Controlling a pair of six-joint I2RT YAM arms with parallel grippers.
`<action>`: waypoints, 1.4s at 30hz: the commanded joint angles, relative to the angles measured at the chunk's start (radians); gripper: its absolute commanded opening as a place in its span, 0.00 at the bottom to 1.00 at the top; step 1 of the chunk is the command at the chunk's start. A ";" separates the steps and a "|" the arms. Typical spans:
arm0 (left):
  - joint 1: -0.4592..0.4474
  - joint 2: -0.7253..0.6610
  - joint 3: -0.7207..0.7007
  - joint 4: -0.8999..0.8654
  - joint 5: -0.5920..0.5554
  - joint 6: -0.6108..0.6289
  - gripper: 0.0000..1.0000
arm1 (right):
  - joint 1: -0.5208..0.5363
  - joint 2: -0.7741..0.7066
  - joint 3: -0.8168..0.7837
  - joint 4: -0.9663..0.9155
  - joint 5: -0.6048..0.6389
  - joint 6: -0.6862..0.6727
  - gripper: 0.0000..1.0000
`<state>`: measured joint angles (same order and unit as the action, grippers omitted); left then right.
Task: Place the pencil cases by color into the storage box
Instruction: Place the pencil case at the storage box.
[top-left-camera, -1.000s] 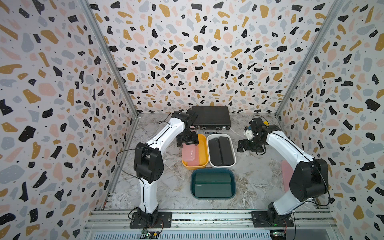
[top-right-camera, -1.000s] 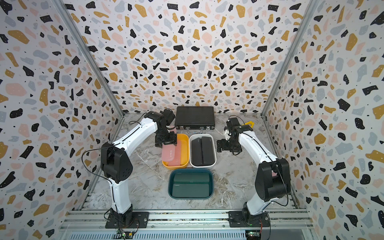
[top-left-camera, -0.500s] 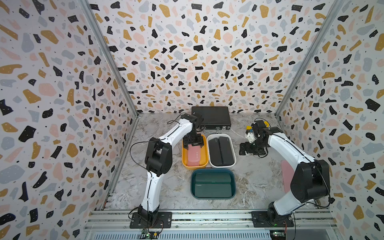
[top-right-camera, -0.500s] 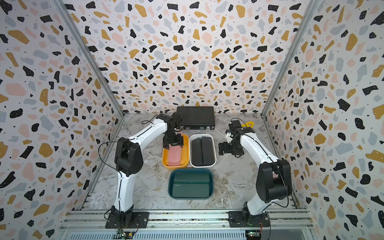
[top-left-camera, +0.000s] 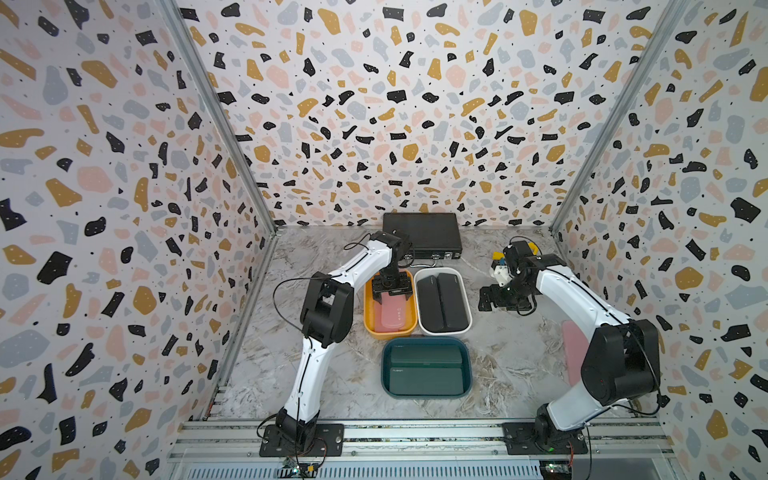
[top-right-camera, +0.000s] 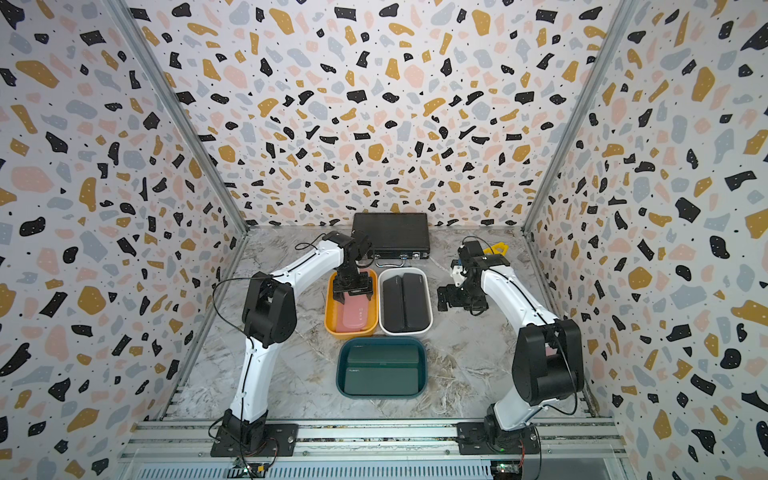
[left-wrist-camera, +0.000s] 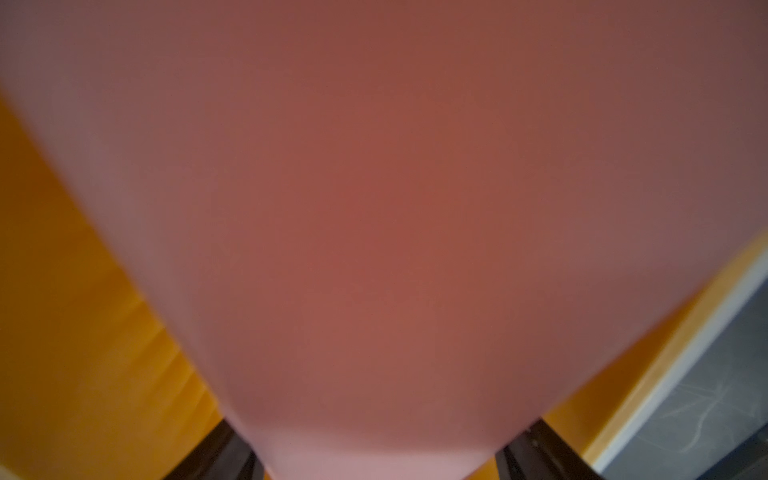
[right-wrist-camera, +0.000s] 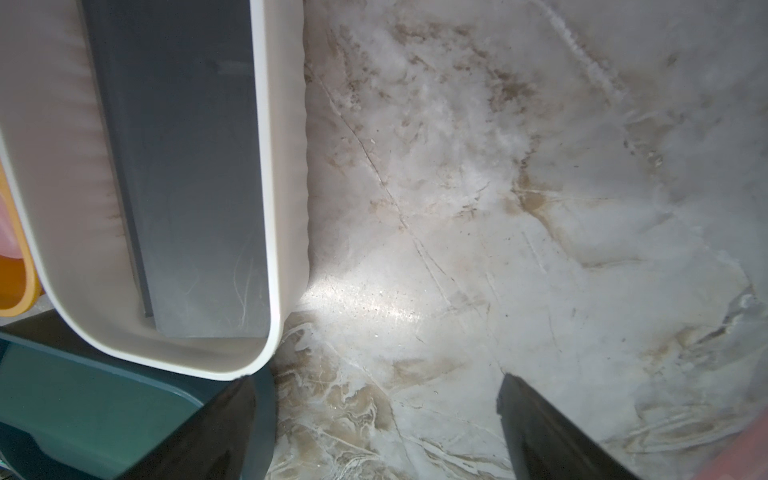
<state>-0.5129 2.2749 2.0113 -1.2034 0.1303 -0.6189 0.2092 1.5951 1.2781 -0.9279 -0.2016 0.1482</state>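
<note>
1. Two arms work at a marbled table (top-left-camera: 519, 353) on which three tubs stand close together: a yellow tub (top-left-camera: 368, 307) and a white tub (top-left-camera: 467, 307) side by side, and a teal tub (top-left-camera: 384, 370) just in front of them.
2. The left gripper (top-left-camera: 392, 298) points down into the yellow tub and is clamped on the far end of a pink pencil case (top-left-camera: 390, 318).
3. In the left wrist view the pink pencil case (left-wrist-camera: 395, 208) fills most of the picture. The dark fingers (left-wrist-camera: 224, 453) press against it on either side, with the yellow tub's wall (left-wrist-camera: 83, 311) beside it.
4. That case lies lengthwise inside the yellow tub in both top views (top-right-camera: 353, 318). Whether its near end rests on the tub floor cannot be told.
5. The right gripper (top-left-camera: 484, 299) hangs just right of the white tub, apart from it. Its fingers (right-wrist-camera: 552, 432) are spread wide, with only bare table (right-wrist-camera: 498, 208) between them.
6. Two black pencil cases (top-left-camera: 430, 301) lie lengthwise, side by side and touching, in the white tub.
7. Two dark green pencil cases (top-left-camera: 424, 380) lie crosswise in the teal tub, one behind the other.
8. A second pink pencil case (top-left-camera: 573, 349) lies on the table near the right wall, partly hidden by the right arm.
9. A black briefcase (top-left-camera: 422, 232) lies at the back wall, and small yellow plastic pieces (top-right-camera: 498, 249) lie behind the right arm's wrist.
</note>
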 joint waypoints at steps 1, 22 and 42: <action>-0.005 0.021 0.019 -0.017 0.014 -0.010 0.79 | -0.004 -0.011 -0.002 -0.020 -0.015 -0.012 0.96; -0.018 -0.064 -0.041 -0.047 -0.005 -0.022 0.78 | -0.005 -0.012 -0.016 0.004 -0.042 -0.002 0.96; -0.024 -0.003 -0.034 -0.040 0.016 -0.021 0.80 | -0.004 0.003 -0.015 0.007 -0.047 -0.011 0.96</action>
<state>-0.5331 2.2559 1.9625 -1.2255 0.1371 -0.6403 0.2085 1.5963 1.2648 -0.9119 -0.2428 0.1478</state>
